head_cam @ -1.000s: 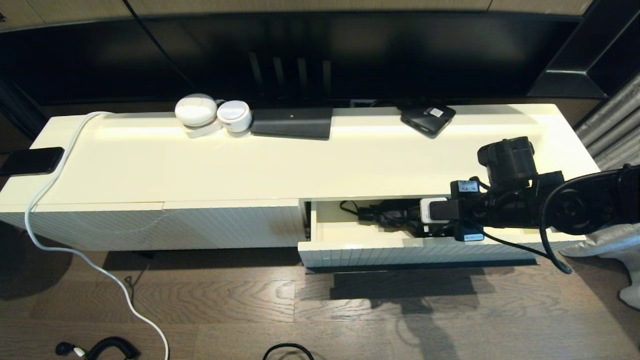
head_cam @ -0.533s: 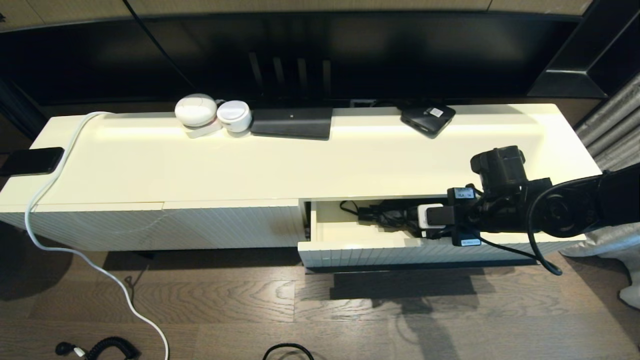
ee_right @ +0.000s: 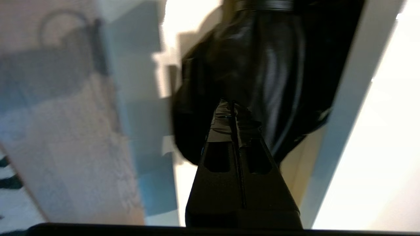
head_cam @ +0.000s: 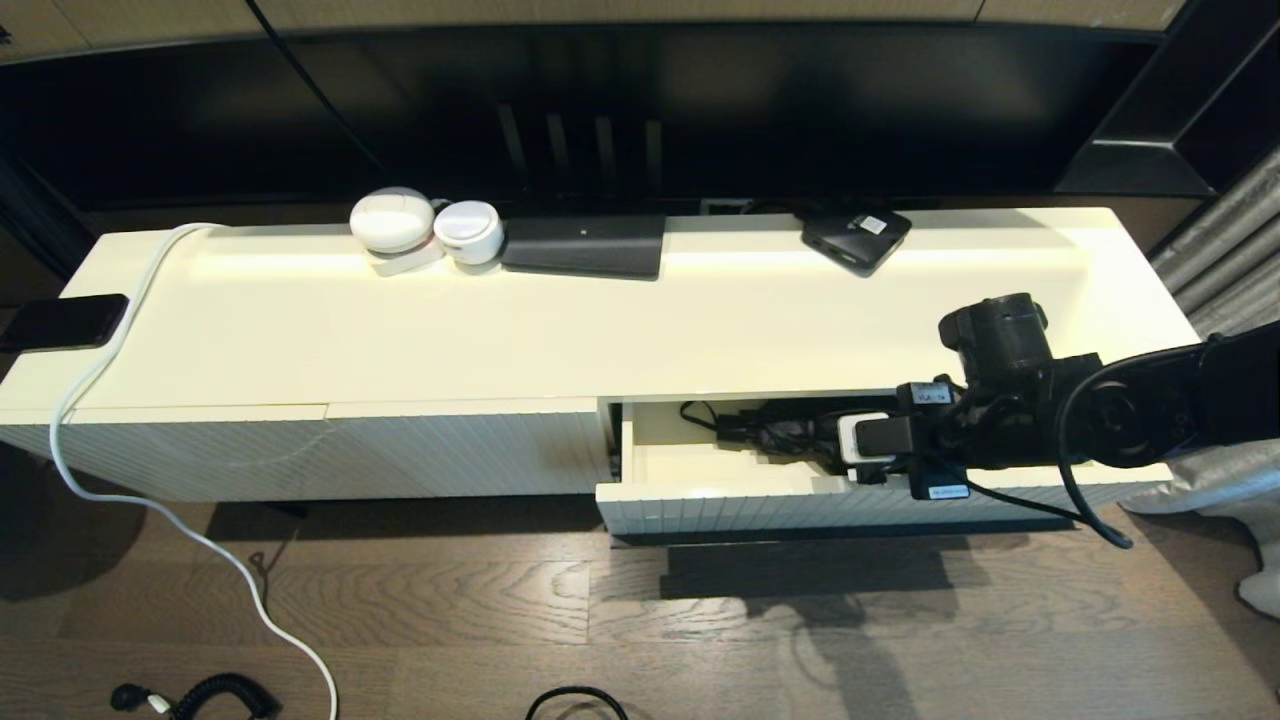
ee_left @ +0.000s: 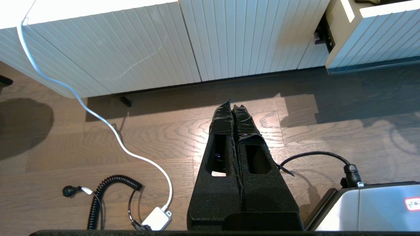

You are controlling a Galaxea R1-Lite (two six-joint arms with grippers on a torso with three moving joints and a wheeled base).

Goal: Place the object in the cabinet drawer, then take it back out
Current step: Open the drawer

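The cabinet drawer stands pulled out at the right of the low white cabinet, with its cream floor bare at the left end. A glossy black object with cords lies toward the drawer's back. My right arm reaches in from the right. In the right wrist view my right gripper is shut, with its tips right at the black object; I cannot tell whether they pinch it. My left gripper is shut and empty, high over the wood floor in front of the cabinet.
On the cabinet top sit two white round devices, a flat black box, a small black box and a phone. A white cable runs down to the floor. A coiled black cord lies there.
My right arm has dropped a little lower and slightly left over the open drawer. Its fingers have stayed shut. Nothing else has moved.
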